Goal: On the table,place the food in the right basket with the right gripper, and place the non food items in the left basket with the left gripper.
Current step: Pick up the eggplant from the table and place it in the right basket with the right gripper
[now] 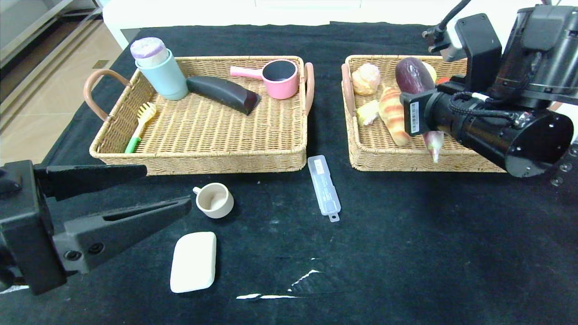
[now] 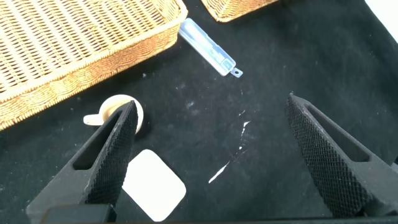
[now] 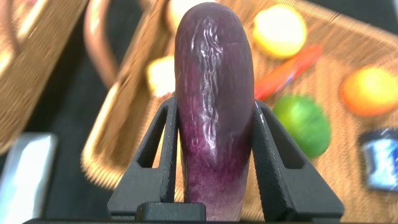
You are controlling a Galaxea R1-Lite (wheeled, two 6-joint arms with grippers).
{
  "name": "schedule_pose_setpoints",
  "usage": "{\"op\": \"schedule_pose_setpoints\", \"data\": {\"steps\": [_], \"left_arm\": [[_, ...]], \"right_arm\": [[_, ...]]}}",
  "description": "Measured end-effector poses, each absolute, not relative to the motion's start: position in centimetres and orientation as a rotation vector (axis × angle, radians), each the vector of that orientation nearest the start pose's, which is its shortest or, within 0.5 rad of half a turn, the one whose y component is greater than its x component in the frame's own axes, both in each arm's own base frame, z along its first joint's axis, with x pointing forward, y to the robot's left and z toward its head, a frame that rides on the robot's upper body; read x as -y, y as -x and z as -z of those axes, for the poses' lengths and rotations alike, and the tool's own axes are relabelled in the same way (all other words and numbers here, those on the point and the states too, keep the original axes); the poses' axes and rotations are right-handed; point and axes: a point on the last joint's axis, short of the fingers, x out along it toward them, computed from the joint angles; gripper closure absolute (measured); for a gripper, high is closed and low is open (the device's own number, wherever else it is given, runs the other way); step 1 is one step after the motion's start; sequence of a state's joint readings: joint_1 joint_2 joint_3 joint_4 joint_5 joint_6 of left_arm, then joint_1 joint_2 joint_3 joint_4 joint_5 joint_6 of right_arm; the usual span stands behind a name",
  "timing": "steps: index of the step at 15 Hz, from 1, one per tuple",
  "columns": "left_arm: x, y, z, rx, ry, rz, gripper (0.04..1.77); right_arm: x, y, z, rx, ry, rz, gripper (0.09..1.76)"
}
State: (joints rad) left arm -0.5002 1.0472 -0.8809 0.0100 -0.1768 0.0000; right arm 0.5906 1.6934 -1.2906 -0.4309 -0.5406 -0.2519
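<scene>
Eggplant [image 3: 214,99] clamped in the right pincer [image 3: 214,165] hangs above the right basket [image 1: 361,155], which already holds bread and fruit. Over the counter [image 1: 406,234], the left pincer [image 2: 211,155] gapes wide above a cup [image 1: 215,200] and a white soap bar [image 1: 193,262].

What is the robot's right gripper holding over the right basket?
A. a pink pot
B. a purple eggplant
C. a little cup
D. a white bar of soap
B: the right gripper is shut on the purple eggplant, with its fingers pressed against the sides, above the right basket.
</scene>
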Motion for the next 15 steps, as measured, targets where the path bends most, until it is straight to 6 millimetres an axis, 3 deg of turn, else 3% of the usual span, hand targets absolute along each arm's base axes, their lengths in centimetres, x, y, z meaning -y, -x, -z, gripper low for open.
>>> {"op": "schedule_pose_setpoints", "data": {"steps": [8, 15], "left_arm": [[6.9, -11.8, -28.6, -0.182, -0.030, 0.677, 0.09], [7.0, -11.9, -28.5, -0.188, -0.031, 0.678, 0.09]], "right_arm": [[-15.3, -32.9, -31.1, 0.068, 0.227, 0.085, 1.06], [-15.3, -34.7, -30.7, 0.068, 0.260, 0.102, 1.06]]}}
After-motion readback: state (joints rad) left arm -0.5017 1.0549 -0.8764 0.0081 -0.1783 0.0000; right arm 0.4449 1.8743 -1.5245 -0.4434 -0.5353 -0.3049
